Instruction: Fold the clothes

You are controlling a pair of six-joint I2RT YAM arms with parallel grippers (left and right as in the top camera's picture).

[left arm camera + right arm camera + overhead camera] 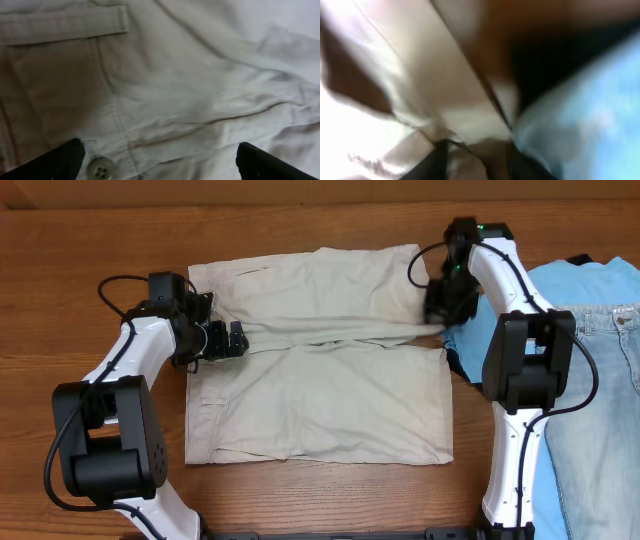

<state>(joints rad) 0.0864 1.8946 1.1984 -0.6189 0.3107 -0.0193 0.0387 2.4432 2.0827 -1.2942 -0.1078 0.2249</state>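
The pale beige shorts (330,395) lie spread flat on the wooden table, waistband to the left and both legs pointing right. My left gripper (232,340) is open and sits low over the middle of the waistband. In the left wrist view its jaws (157,162) straddle the cloth (175,75) next to the button (101,167). My right gripper (440,315) is at the right edge of the shorts, where the two leg hems meet. In the blurred right wrist view its fingers (480,162) are opening around a fold of beige cloth (420,75). A taut crease runs between the two grippers.
A light blue T-shirt (590,280) and pale blue denim jeans (600,410) lie at the right edge of the table, close to the right arm. The blue cloth also shows in the right wrist view (590,115). Bare wood (100,230) surrounds the shorts.
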